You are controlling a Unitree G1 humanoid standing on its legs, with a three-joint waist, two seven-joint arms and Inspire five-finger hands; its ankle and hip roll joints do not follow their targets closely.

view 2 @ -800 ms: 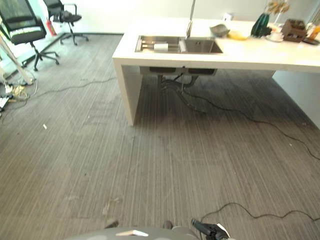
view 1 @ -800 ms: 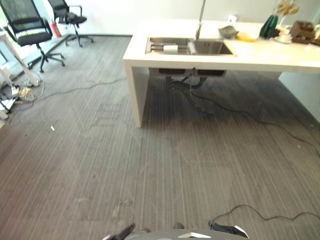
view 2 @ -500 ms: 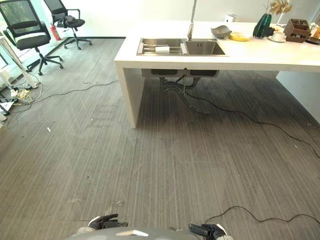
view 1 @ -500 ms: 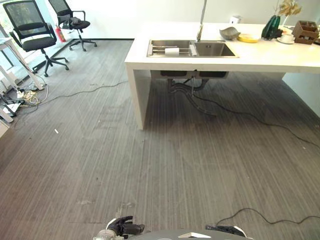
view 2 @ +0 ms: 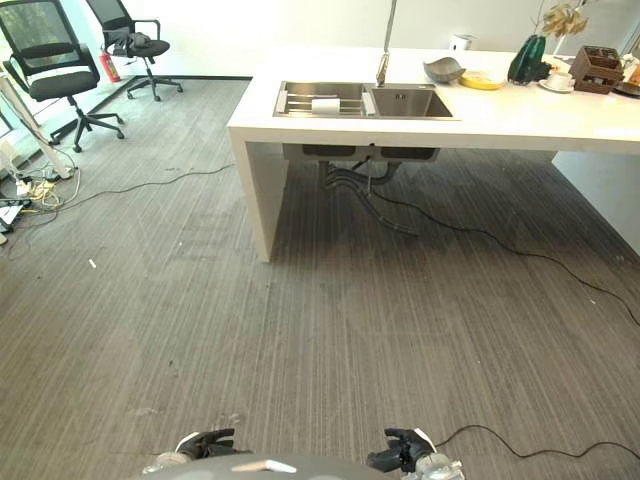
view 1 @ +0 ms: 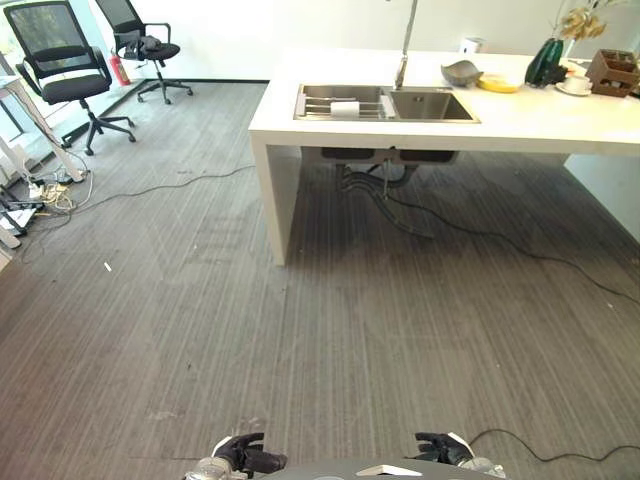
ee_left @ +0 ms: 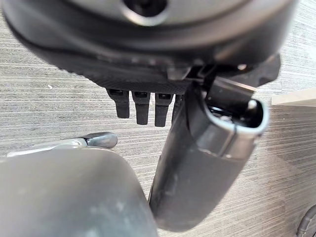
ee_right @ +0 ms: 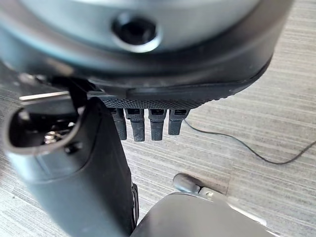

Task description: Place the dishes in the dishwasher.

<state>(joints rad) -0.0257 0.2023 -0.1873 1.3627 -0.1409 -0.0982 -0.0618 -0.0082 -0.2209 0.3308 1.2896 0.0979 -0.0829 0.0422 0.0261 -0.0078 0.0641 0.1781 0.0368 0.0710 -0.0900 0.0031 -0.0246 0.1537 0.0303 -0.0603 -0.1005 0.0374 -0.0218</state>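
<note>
Both hands low at the near edge of the head views, over grey striped carpet (view 1: 330,340): left hand (view 1: 245,458) at lower left, right hand (view 1: 440,447) at lower right, well apart from each other. Left wrist view: fingers (ee_left: 141,106) hanging straight in a row, thumb alongside, nothing held, carpet past them. Right wrist view: fingers (ee_right: 148,123) likewise straight and relaxed, thumb beside them, nothing in the grasp. Far ahead, white counter (view 1: 520,120) standing on the carpet, with a steel double sink (view 1: 385,102) set into its near-left part. Left basin holding a rack with a white cup (view 1: 345,107) lying in it; right basin looks bare, though its depth is partly hidden. Tall tap (view 1: 405,45) rising behind the divide between the basins. On the counter to the right of the sink: grey bowl (view 1: 461,72), yellow plate (view 1: 498,84) touching or just beside it, dark green vase (view 1: 547,60) with dried stems, white cup on saucer (view 1: 575,84), brown wooden box (view 1: 612,72) at the far right edge. Small white object (view 1: 470,45) at the back of the counter, too small to identify. Pipes and hoses under the sink. Two black office chairs (view 1: 62,70) far left near the wall, red extinguisher (view 1: 121,68) between them. Dishes all well apart from both hands.
</note>
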